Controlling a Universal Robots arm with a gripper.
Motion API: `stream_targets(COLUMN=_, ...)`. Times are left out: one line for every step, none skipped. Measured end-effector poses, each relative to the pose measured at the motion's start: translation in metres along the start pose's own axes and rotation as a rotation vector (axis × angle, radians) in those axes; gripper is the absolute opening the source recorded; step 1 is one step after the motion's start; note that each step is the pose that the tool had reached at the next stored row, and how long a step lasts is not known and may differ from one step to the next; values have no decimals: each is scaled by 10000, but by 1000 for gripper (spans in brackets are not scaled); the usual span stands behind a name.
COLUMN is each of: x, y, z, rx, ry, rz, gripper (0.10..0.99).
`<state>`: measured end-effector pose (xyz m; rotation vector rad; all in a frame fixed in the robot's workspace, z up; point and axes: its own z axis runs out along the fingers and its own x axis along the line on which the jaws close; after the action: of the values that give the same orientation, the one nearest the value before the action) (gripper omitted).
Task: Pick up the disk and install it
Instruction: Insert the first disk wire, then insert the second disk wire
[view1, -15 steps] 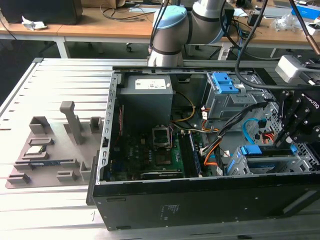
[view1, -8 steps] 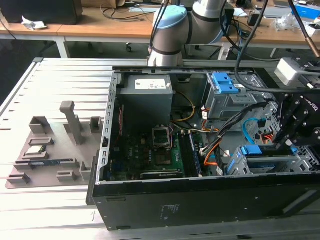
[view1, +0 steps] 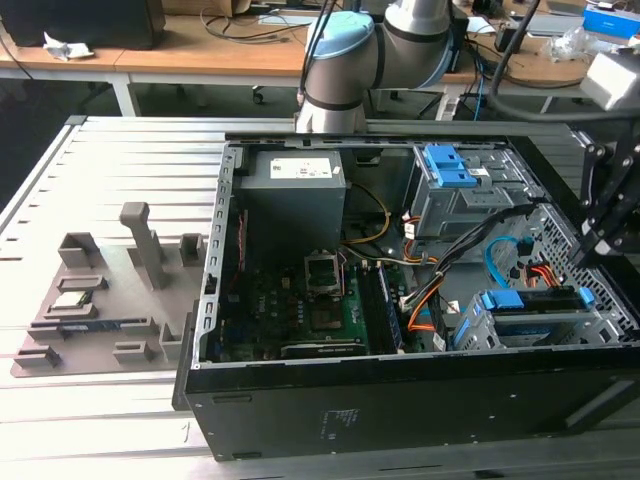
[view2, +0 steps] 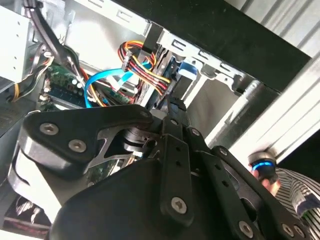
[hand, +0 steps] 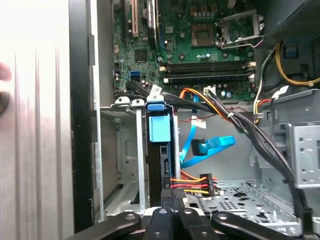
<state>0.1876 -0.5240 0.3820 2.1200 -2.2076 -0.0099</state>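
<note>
Fingers (hand: 167, 212) pressed together at the disk's (hand: 161, 150) end, disk standing edge-on in its bay (hand: 125, 165) inside the computer case (view1: 400, 400). Keep it square to the rails; cables (hand: 192, 182) lie just beside.

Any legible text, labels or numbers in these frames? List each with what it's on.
None can be read.
White label on the power supply: print too small.
Pale marking on the case front panel: blurred.
White tag on a black cable: print too small.
Motherboard: its markings are too fine.
Disk in its bay, edge-on by the gripper: no label face in sight.
</note>
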Motion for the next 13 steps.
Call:
stream_targets(x=1, y=0, z=-8, rx=0, ry=1, rz=0, gripper=106)
stream_targets(x=1, y=0, z=-11, rx=0, ry=0, rz=0, gripper=106)
stream_targets(x=1, y=1, z=-11, rx=-1, ry=-3, rz=0, gripper=106)
stream_targets(x=1, y=1, z=-13, rx=0, ry=0, rz=0, gripper=106)
stream_targets(x=1, y=1, z=-13, rx=0, ry=0, rz=0, gripper=106)
stream_targets(x=1, y=1, z=-13, rx=0, ry=0, rz=0, gripper=106)
stream_targets(x=1, y=1, z=-14, rx=0, ry=0, rz=0, gripper=106)
stream_targets(x=1, y=1, z=-14, rx=0, ry=0, rz=0, gripper=106)
stream_targets(x=1, y=1, z=-15, rx=0, ry=0, rz=0, gripper=106)
stream_targets(x=1, y=1, z=-15, rx=0, ry=0, rz=0, gripper=106)
stream_targets(x=1, y=1, z=-15, rx=0, ry=0, rz=0, gripper=114)
stream_targets(x=1, y=1, z=-16, rx=0, ry=0, rz=0, gripper=173)
stream_targets(x=1, y=1, z=-16, rx=0, ry=0, rz=0, gripper=235)
